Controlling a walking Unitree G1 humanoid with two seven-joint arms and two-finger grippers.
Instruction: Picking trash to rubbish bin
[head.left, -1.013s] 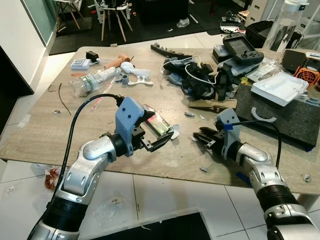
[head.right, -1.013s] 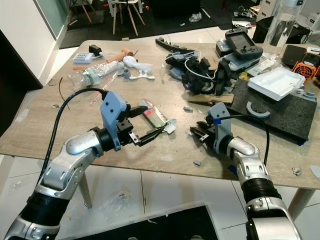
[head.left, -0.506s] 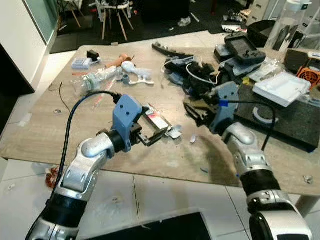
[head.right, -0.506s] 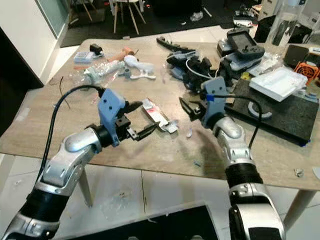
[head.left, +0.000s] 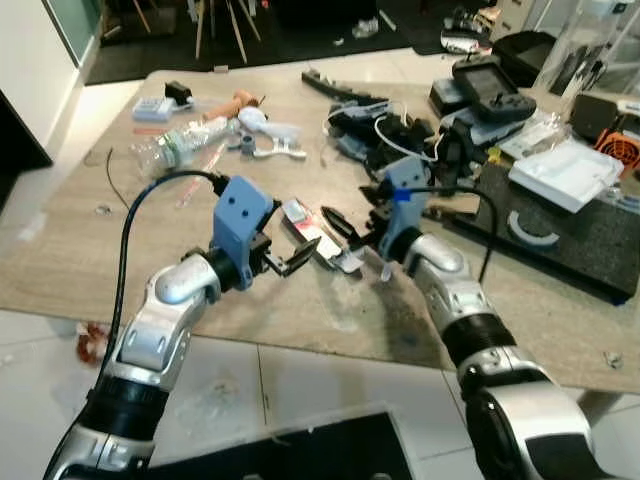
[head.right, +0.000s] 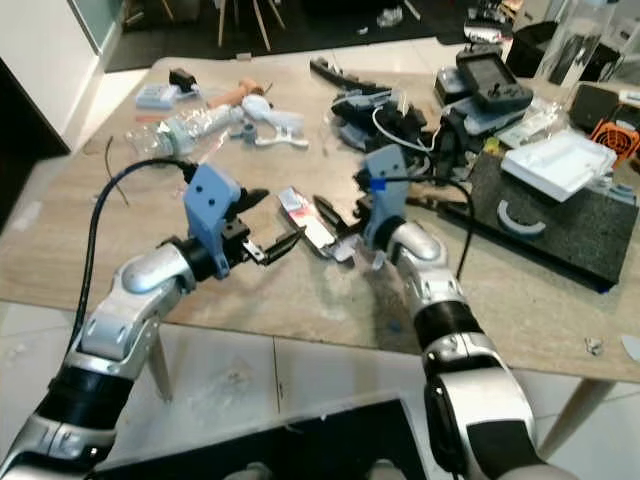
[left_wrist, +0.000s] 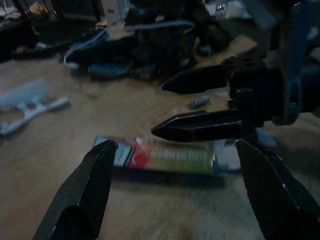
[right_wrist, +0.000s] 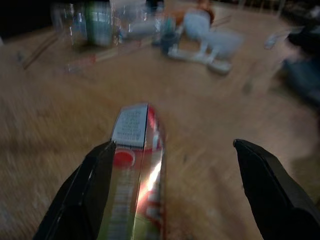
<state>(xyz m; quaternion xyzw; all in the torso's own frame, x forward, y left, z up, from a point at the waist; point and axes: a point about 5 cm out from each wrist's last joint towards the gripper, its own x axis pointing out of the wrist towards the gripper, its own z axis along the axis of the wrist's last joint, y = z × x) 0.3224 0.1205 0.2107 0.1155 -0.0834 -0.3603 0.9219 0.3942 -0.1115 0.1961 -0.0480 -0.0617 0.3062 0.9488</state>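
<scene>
— Right gripper (head.left: 340, 222), centre of the frame: fingers spread, nothing held, tips low over the table (head.left: 80, 250) at the near end of the red-and-silver carton (head.left: 305, 222). Left gripper (head.left: 290, 255), just left of centre: also spread and empty, tips beside the carton's other long edge.

— So: trash flat on the wood, mid-frame, bracketed from both sides, not yet gripped.

— Likely trouble: a slim box with sides the fingers can close on, but it may skid away or pinch crooked if closed on from above. Also a clash, judging by the left wrist view, with the right gripper's fingers (left_wrist: 200, 125) crossing straight between the left's own.

— And around it?

— Small pale scrap (head.left: 347, 262) touching the carton's lower end, easily swept along. Further out: crushed clear bottle (head.left: 180, 148) at upper left, tangle of black parts and white cable (head.left: 400, 150) at upper centre, white tray (head.left: 560, 172) on dark foam at right. Well apart, all of it. Nothing blocking the carton except the two grippers themselves.
</scene>
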